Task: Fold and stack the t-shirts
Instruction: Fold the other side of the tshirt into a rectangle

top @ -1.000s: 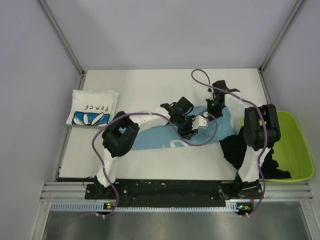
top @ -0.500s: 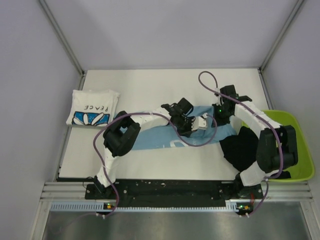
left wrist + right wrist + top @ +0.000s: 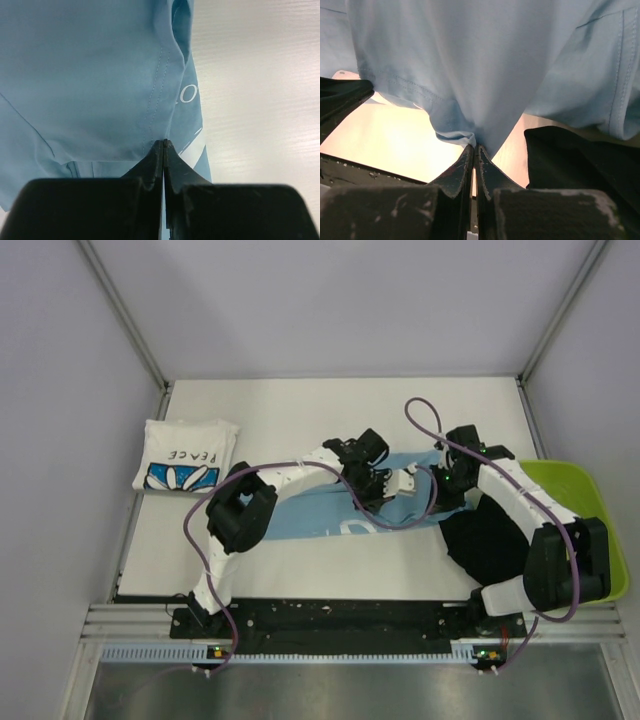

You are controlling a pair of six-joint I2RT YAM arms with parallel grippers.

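The light blue t-shirt (image 3: 310, 515) lies partly folded in the middle of the table, its white print showing (image 3: 189, 94). My left gripper (image 3: 377, 487) is shut on a fold of its cloth (image 3: 164, 142). My right gripper (image 3: 443, 485) is shut on a bunched edge of the same shirt (image 3: 476, 146), lifted so the cloth hangs in front of the camera. The white PEACE t-shirt (image 3: 185, 455) sits folded at the far left. The black t-shirt (image 3: 488, 540) lies crumpled at the right, under my right arm and beside the held edge (image 3: 585, 160).
A lime-green bin (image 3: 590, 505) stands at the table's right edge, with my right arm's elbow over it. A purple cable (image 3: 425, 425) loops above each arm. Grey walls close in the table at the back and sides.
My left gripper has closed on the blue shirt. My right gripper has moved right and toward the near edge with the shirt's edge, and its elbow has swung out over the bin.
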